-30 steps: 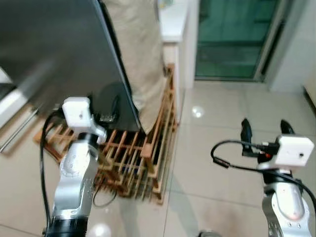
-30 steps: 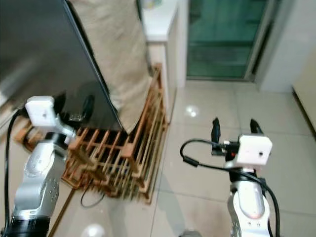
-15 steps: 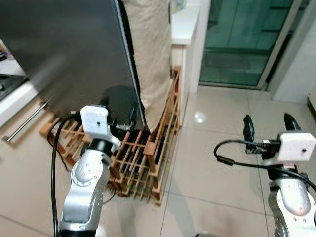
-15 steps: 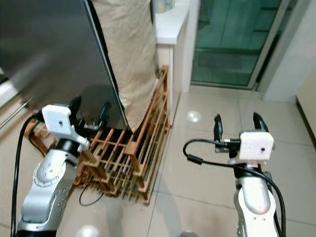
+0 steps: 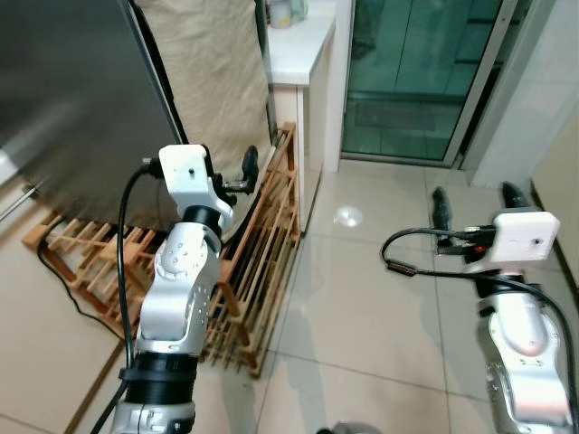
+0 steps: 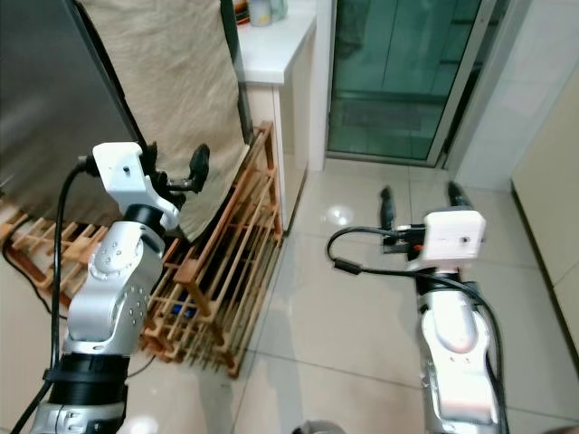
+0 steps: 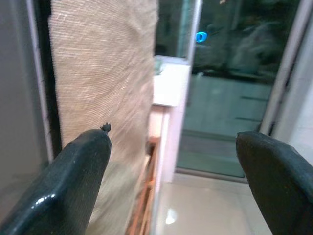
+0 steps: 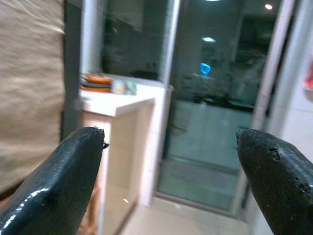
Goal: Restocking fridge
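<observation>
A dark grey fridge door (image 5: 72, 90) stands at the upper left, with a beige cloth (image 5: 213, 72) hanging beside its edge. My left gripper (image 6: 175, 163) is raised in front of that cloth, open, nothing between its fingers (image 7: 73, 181). My right gripper (image 5: 475, 201) hovers open and empty over the tiled floor (image 5: 362, 298) on the right. No food item or bottle can be made out in either gripper.
A wooden slatted rack (image 5: 262, 244) leans low against the cloth and door, with a black cable (image 5: 63, 280) on the floor beside it. A white counter (image 5: 303, 41) with dishes (image 8: 98, 81) stands behind. A green-tinted glass door (image 5: 412, 72) closes the back.
The whole view has shifted, so the camera moved. My left arm has moved a little, bringing its gripper from the door over to the cloth. The right gripper stays open.
</observation>
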`<state>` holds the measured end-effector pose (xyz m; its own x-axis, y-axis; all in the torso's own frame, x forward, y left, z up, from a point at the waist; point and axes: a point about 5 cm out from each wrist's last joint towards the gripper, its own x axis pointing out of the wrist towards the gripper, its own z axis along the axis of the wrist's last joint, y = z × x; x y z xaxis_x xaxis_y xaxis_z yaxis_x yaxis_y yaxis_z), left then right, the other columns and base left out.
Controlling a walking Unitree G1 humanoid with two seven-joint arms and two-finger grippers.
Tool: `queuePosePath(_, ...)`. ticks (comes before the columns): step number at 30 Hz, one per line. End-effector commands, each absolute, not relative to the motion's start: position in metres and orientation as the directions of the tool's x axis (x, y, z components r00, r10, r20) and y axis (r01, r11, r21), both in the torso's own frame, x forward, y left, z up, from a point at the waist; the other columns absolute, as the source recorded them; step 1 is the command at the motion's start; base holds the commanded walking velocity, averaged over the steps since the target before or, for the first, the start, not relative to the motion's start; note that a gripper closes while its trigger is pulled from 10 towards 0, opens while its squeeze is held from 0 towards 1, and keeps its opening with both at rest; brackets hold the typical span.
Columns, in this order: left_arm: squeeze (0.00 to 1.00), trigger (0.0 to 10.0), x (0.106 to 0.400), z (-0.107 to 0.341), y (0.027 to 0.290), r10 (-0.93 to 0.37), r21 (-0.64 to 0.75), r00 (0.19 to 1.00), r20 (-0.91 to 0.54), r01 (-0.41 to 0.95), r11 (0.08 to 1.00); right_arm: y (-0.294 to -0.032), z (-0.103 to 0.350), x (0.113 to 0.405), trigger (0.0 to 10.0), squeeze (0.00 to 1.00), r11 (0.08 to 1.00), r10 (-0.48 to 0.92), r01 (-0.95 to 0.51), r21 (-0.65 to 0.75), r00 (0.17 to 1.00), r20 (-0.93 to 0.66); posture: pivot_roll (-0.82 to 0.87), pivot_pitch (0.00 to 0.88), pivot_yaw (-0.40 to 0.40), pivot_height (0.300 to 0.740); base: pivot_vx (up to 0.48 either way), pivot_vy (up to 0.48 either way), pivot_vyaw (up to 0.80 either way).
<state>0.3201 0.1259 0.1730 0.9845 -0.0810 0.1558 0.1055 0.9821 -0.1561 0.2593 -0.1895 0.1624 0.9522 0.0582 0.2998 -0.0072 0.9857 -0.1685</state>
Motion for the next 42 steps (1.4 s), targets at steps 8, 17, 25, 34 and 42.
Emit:
queuePosePath(8,0.00,10.0,0.341,0.174,0.138,0.028,-0.141,0.994,0.105,-0.013,0.990,-0.187,0.155,0.256,10.0,0.00,0.991,0.047,-0.012,-0.133,0.964,0.260,-0.20,0.000,0.095,0.740,0.000,0.000,0.00)
queuePosePath(17,0.00,10.0,0.235,0.161,0.180,-0.043,-0.050,0.982,0.186,0.053,0.997,-0.206,0.165,0.187,10.0,0.00,0.979,-0.043,0.096,-0.182,0.961,0.273,-0.17,0.000,0.066,0.740,0.000,0.000,0.00)
queuePosePath(25,0.00,10.0,0.255,0.180,0.148,-0.132,-0.069,0.959,0.252,0.154,0.986,-0.203,0.155,0.204,10.0,0.00,0.980,-0.034,0.079,-0.181,0.969,0.243,-0.16,0.000,0.058,0.740,0.118,0.000,0.00)
queuePosePath(34,0.00,10.0,0.269,0.191,0.143,-0.115,-0.099,0.959,0.259,0.145,0.985,-0.203,0.156,0.212,10.0,0.00,0.982,-0.039,0.082,-0.171,0.969,0.243,-0.17,0.000,0.073,0.740,0.476,0.000,0.00)
queuePosePath(42,0.00,10.0,0.275,0.188,0.148,-0.030,-0.123,0.976,0.216,0.058,0.991,-0.202,0.156,0.217,10.0,0.00,0.984,-0.030,0.071,-0.164,0.970,0.241,-0.18,0.000,0.079,0.740,0.480,0.000,0.00)
